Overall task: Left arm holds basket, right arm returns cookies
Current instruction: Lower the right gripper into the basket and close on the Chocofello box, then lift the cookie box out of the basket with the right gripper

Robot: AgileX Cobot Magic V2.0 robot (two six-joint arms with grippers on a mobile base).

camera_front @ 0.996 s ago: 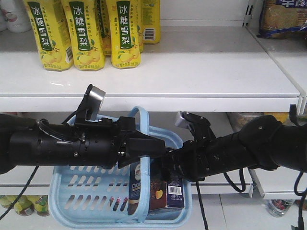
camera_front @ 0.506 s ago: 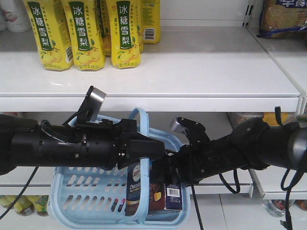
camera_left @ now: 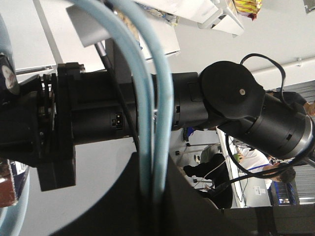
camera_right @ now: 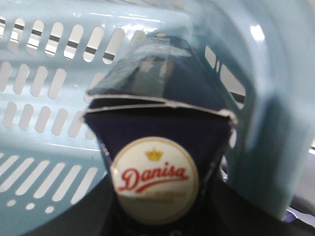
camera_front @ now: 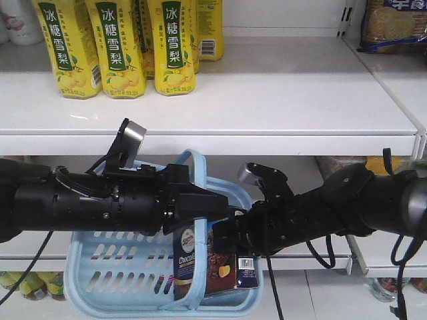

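Note:
The light blue basket (camera_front: 113, 267) hangs below the shelf by its hoop handle (camera_front: 193, 160). My left gripper (camera_front: 208, 204) is shut on that handle; in the left wrist view the two blue handle bars (camera_left: 152, 98) run down between the dark jaws of the left gripper (camera_left: 152, 201). The cookies (camera_front: 200, 260), a navy-and-maroon box, stand tilted inside the basket. My right gripper (camera_front: 225, 239) is shut on the top of the box. In the right wrist view the cookies (camera_right: 155, 172) show their oval logo between the jaws of the right gripper (camera_right: 155, 219), with the slotted basket wall (camera_right: 44, 88) behind.
Yellow drink cartons (camera_front: 120, 47) stand at the left of the white upper shelf (camera_front: 280, 100). A biscuit packet (camera_front: 393, 23) sits at the top right. Bottles (camera_front: 27, 283) stand low on the left. The right arm (camera_left: 246, 108) crosses close behind the basket handle.
My right gripper has moved left and closer to the left gripper. The cookie box has tilted and shifted a little left with it. The basket has swung slightly left.

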